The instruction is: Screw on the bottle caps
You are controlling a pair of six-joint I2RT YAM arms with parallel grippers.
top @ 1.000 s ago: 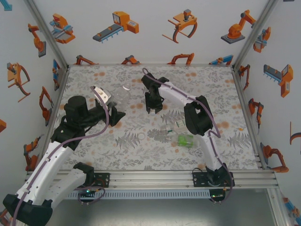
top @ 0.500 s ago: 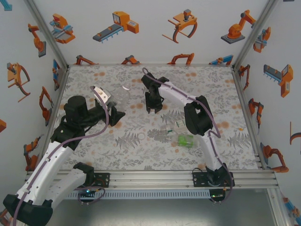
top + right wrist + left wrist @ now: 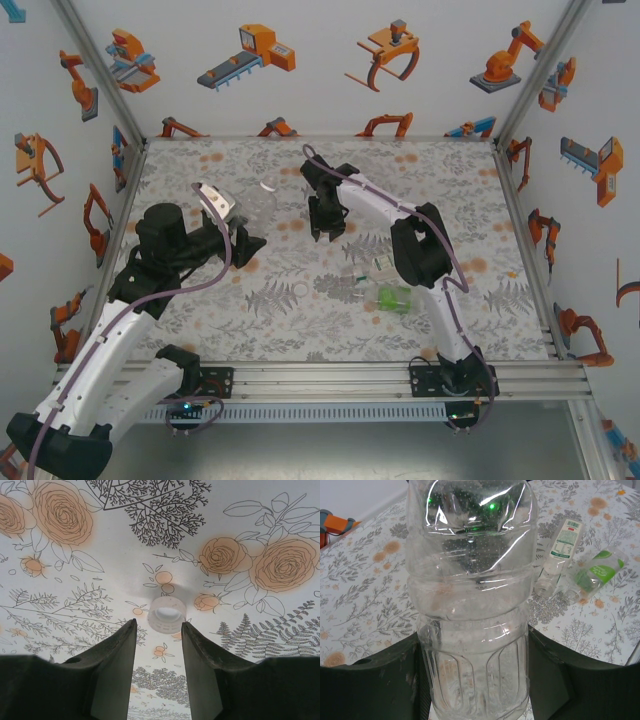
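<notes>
Surroundings: white walls (image 3: 320,100) printed with orange robot drawings are seen on three sides.
Counter: the counter (image 3: 200,330) is covered in a print of grey leaves and orange flowers.
Left fingers: the left fingers (image 3: 375,680) are clenched on a clear bottle (image 3: 472,605), one dark finger pressed to each side of its ribbed lower body.
Right fingers: the right fingers (image 3: 110,675) are released and stand apart, with nothing gripped.
Cap: a white cap (image 3: 167,614) lies open side up on the counter, seen in the gap just beyond the right fingertips.
Second cap: a second cap (image 3: 300,290) lies alone near the counter's middle.
Other bottles: a labelled bottle (image 3: 560,555) and a green bottle (image 3: 592,572) lie on their sides, just beside each other, right of centre.
</notes>
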